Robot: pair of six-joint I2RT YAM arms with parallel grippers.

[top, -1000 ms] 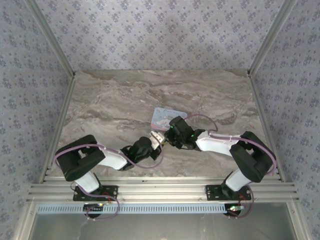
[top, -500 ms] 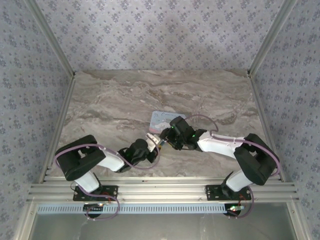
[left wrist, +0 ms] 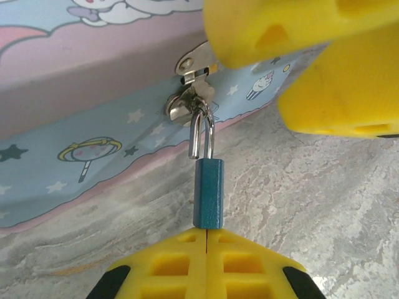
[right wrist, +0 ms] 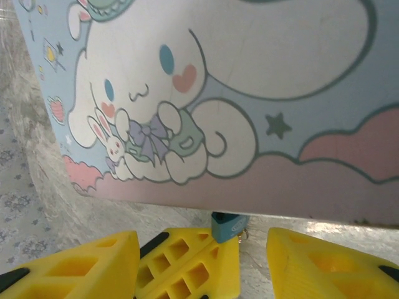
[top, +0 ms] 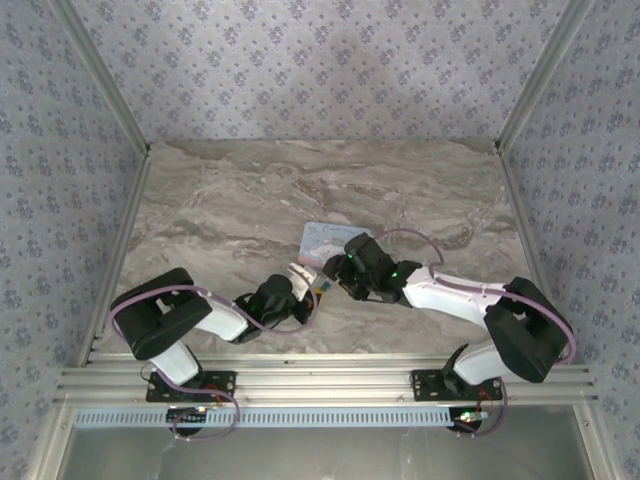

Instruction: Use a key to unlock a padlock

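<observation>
The padlock [left wrist: 207,193] hangs by its shackle from the hasp [left wrist: 190,103] on the tin's [left wrist: 93,143] near side. The tin lies near the middle of the bench [top: 220,200], a little toward the near edge. The padlock's body points straight at the left gripper [left wrist: 206,249]. That gripper's fingers are pressed together, with the tips right against the padlock's lower end, where a keyhole would likely sit. This lineup suits pushing in or turning a key, but I cannot tell whether a key is pinched between the fingers. The right gripper [left wrist: 265,75] has its fingers apart and hovers just above the hasp at the tin's lid edge. It is probably there to take hold of the padlock. One leg of the shackle looks out of the body, so the padlock seems already unlocked.
</observation>
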